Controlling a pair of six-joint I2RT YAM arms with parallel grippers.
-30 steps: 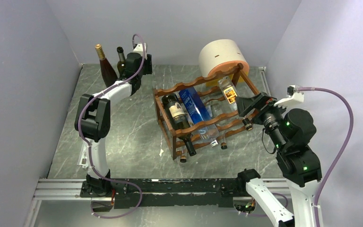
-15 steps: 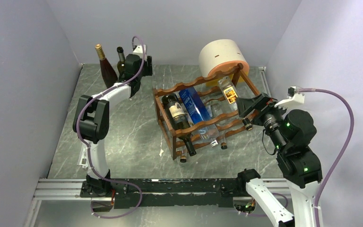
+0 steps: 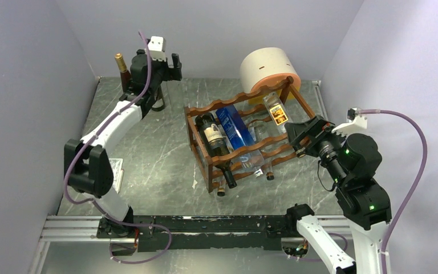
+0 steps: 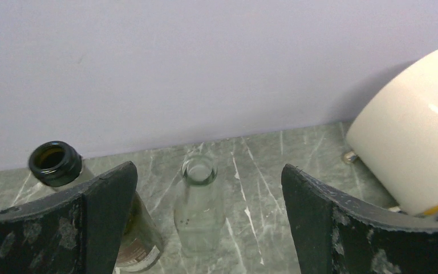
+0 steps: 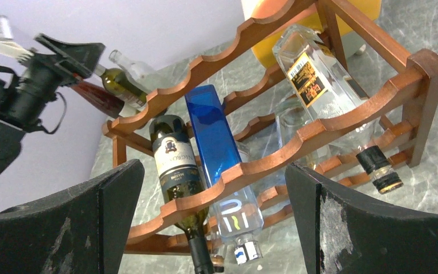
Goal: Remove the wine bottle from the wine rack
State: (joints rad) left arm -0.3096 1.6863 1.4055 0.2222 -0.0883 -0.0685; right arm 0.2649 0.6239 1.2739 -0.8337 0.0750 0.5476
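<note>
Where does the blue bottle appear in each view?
Top external: blue bottle at centre, on the rack.
Left wrist: not in it.
Right wrist: centre, on the rack.
Shared landmark: the cylinder, behind the rack; at the right edge in left wrist.

We see a clear bottle (image 4: 198, 205) upright between our spread fingers (image 4: 74, 228), green bottle (image 4: 55, 163) left (partly behind a finger), white cylinder (image 4: 416, 154) right.

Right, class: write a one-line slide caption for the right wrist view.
Open right gripper faces the wine rack holding a dark wine bottle, a blue bottle and a clear bottle.
</note>
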